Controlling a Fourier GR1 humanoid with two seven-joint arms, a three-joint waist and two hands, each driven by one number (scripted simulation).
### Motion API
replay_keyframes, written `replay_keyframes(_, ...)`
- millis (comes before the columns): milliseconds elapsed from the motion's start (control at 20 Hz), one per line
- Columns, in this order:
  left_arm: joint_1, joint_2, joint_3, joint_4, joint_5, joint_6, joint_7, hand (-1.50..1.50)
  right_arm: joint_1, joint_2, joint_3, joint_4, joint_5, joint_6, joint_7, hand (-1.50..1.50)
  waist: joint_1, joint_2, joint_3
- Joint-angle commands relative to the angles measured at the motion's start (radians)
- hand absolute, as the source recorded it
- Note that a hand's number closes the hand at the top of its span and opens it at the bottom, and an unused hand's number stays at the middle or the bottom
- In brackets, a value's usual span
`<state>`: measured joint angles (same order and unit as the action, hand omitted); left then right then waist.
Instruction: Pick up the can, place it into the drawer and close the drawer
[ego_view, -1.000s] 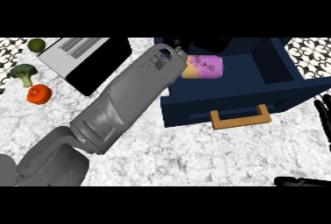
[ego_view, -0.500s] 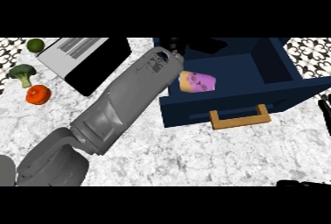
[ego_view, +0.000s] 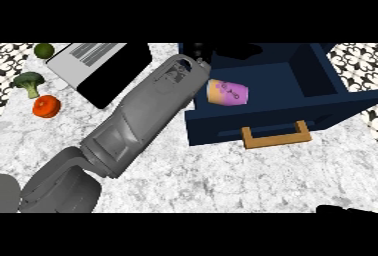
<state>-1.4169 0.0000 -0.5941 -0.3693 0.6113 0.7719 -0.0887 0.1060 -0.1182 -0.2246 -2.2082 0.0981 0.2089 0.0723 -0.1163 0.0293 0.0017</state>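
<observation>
The can (ego_view: 227, 93), purple with a yellow end, lies on its side inside the open navy drawer (ego_view: 325, 107), near the drawer's left wall. The drawer's tan handle (ego_view: 275, 135) faces me. My grey left forearm (ego_view: 148, 120) runs from the lower left up to the drawer's left corner. Its black left hand (ego_view: 238, 50) hangs over the back of the drawer, apart from the can, fingers relaxed. Only a black sliver of my right hand (ego_view: 345, 209) shows at the lower right edge.
Left of the drawer lies a grey and black laptop (ego_view: 100, 67). A lime (ego_view: 44, 50), broccoli (ego_view: 29, 83) and a red tomato (ego_view: 46, 106) sit at the far left. Marble counter (ego_view: 221, 175) spreads in front of the drawer.
The can has left my left hand and dropped lower into the drawer, then stayed put. My right hand's fingers have slipped out of view at the right edge.
</observation>
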Motion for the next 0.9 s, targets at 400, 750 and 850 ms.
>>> replay_keyframes(400, -0.015, 0.0, -0.007, -0.071, 0.094, 0.068, -0.039, -1.5, -0.085, -0.085, 0.146, 0.016, 0.372, -0.028, -0.047, -1.5, 0.038, -0.008, -0.001)
replay_keyframes(750, -0.006, 0.0, -0.024, -0.084, 0.092, 0.088, -0.033, -1.5, -0.175, -0.156, 0.229, 0.152, 0.639, -0.065, -0.054, -1.5, 0.084, -0.017, -0.001)
replay_keyframes(850, -0.026, 0.0, -0.009, -0.083, 0.092, 0.068, -0.023, -1.5, -0.156, -0.143, 0.309, 0.211, 0.751, -0.109, -0.087, -1.5, 0.095, -0.018, -0.001)
